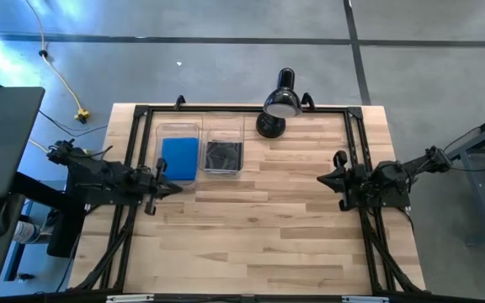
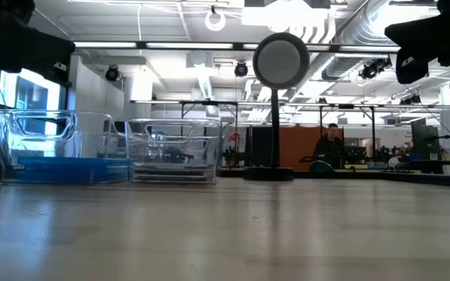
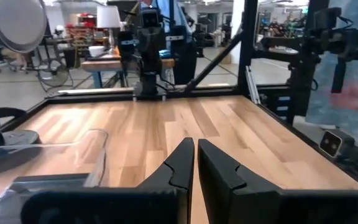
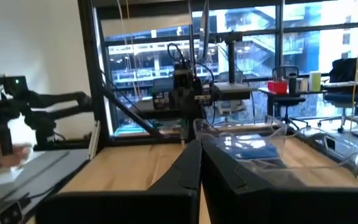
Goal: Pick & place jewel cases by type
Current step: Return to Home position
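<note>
I see the blue cases [image 1: 179, 157] lying in the clear bin [image 1: 178, 126] farther from the lamp [image 1: 281, 103], and the dark cases [image 1: 223, 156] in the second bin [image 1: 224, 121] nearer it. My left hand [image 3: 195, 142] and right hand [image 4: 200, 143] hang empty with their fingers together, one on each side of the lamp. I judge these cases light, stiff, slick and easily cracked, so I'd pinch opposite thin edges, not the cover.

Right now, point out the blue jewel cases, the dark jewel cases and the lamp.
blue jewel cases [image 1: 179, 157]: high view, top of stack.
dark jewel cases [image 1: 223, 155]: high view, top cover.
lamp [image 1: 282, 103]: high view, its head.
</note>
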